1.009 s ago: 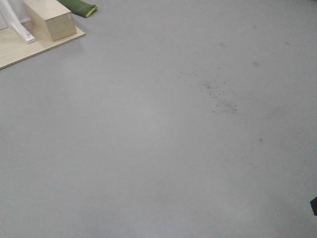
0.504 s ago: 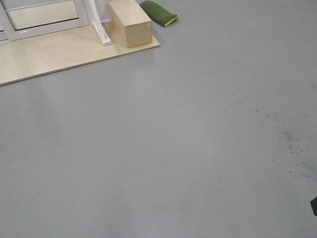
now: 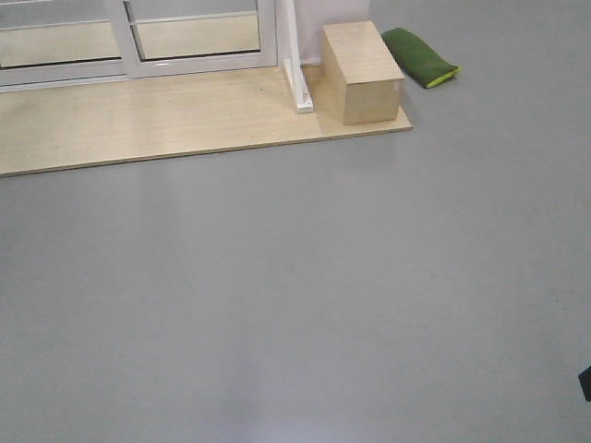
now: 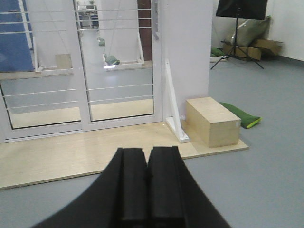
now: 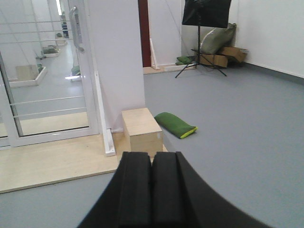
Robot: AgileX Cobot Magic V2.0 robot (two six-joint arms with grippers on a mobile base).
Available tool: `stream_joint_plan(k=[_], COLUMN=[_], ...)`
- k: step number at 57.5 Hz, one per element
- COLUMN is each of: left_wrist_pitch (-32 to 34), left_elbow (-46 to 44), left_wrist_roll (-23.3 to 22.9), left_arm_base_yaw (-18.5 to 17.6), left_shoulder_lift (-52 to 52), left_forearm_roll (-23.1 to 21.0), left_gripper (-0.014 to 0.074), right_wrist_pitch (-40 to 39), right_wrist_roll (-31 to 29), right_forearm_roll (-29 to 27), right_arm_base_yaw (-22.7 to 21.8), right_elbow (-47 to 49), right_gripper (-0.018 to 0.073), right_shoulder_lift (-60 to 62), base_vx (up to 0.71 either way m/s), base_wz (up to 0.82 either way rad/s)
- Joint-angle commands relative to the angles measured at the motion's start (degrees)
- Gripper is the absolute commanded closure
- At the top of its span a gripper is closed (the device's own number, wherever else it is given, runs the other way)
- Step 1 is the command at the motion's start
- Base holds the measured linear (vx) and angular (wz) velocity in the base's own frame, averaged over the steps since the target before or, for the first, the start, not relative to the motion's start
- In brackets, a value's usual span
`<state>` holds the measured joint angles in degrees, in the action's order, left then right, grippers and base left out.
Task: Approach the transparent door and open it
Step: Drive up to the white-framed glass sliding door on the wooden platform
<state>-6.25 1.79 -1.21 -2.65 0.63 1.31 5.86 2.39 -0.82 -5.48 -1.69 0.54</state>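
**Pincers.** Left pincer [image 4: 147, 190]: clenched, pads pressed together, grasping nothing. Right pincer [image 5: 152, 190]: likewise clenched and empty.

**Items, left to right, all ahead of the pincers.**
- Handle-less glass panel [image 4: 40, 71]: white frame, well ahead and to the left of the left pincer.
- Transparent door [image 4: 118, 71]: white frame with thin horizontal bars. It stands well ahead of the left pincer, almost straight on, and ahead-left of the right pincer. It appears closed against the right jamb.
- Grey pull handle [image 5: 75, 28]: on the door's right stile, high up and to the left of the right pincer. Nothing touches it.
- White brace [image 4: 173, 104]: slants down from the wall to the plywood platform [image 4: 71, 156], ahead-right of the left pincer.
- Wooden box [image 5: 141, 128]: on the platform's right end, straight ahead of the right pincer.
- Green cushion [image 5: 175, 125]: on the grey floor [image 3: 295, 295] just right of the box.
- Tripod stand [image 5: 202, 33]: far ahead and to the right.

**Progress.** The approach is partly done, since the door faces both wrist views, but open floor separates the robot from the platform. Left to do, in my judgement: close the gap, bring a pincer to the handle, and slide the door open.
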Motion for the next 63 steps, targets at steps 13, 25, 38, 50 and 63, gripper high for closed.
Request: stream_joint_plan(k=[13,25,38,50,63], left_wrist_pitch=[4.8,4.8,4.8,4.8,4.8], left_elbow=[0.5,0.5,0.5,0.5,0.5], left_wrist_roll=[-0.2,-0.2,-0.2,-0.2,-0.2], left_arm_base_yaw=[-0.4,-0.4,-0.4,-0.4,-0.4], left_shoulder_lift=[-0.4,-0.4,-0.4,-0.4,-0.4], left_forearm_roll=[-0.2,-0.2,-0.2,-0.2,-0.2], left_gripper=[0.0603,0.0603,0.0603,0.0603,0.0603], right_wrist_pitch=[-4.5,-4.5,-4.5,-4.5,-4.5], right_wrist_roll=[0.0,0.0,0.0,0.0,0.0], right_forearm_roll=[0.4,0.4,0.4,0.4,0.4], right_arm_base_yaw=[0.2,0.2,0.2,0.2,0.2], right_elbow=[-0.2,-0.2,-0.2,-0.2,-0.2], right_gripper=[0.0566,0.0566,0.0566,0.0566,0.0566], right_shoulder_lift=[0.3,0.3,0.3,0.3,0.3], base_vx=[0.56,0.57,0.57,0.59,0.59], base_wz=[0.33,0.28,0.20,0.14,0.07])
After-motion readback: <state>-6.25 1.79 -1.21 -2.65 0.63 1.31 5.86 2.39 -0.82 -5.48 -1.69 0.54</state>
